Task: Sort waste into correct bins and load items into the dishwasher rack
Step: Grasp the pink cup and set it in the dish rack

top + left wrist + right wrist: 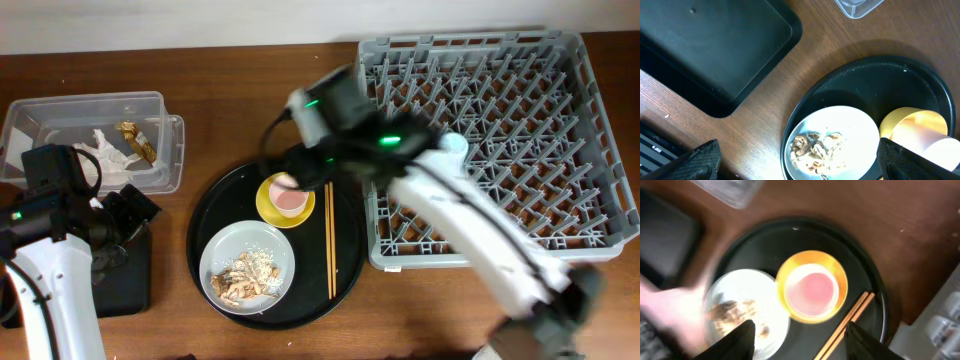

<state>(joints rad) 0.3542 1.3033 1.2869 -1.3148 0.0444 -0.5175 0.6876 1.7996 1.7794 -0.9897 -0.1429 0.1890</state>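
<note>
The pink cup (291,200) sits inside the yellow bowl (270,206) on the round black tray. The grey plate (218,255) holds brown food scraps (245,276). The chopsticks (331,240) lie on the tray's right side. My right gripper (305,170) is open high above the bowl and cup; its wrist view shows the cup (812,287), bowl (840,275), chopsticks (845,322) and plate (735,290) below the fingers (805,340). My left gripper (125,215) is open and empty; its fingers (800,162) frame the plate (855,125) and scraps (817,150). The light blue cup (455,143) stands in the rack (600,130).
The clear box (150,110) at the back left holds white napkins (108,152) and a gold wrapper (137,142). The flat black tray (125,275) lies under my left arm and also shows in the left wrist view (715,45). The round black tray (215,200) sits between it and the rack.
</note>
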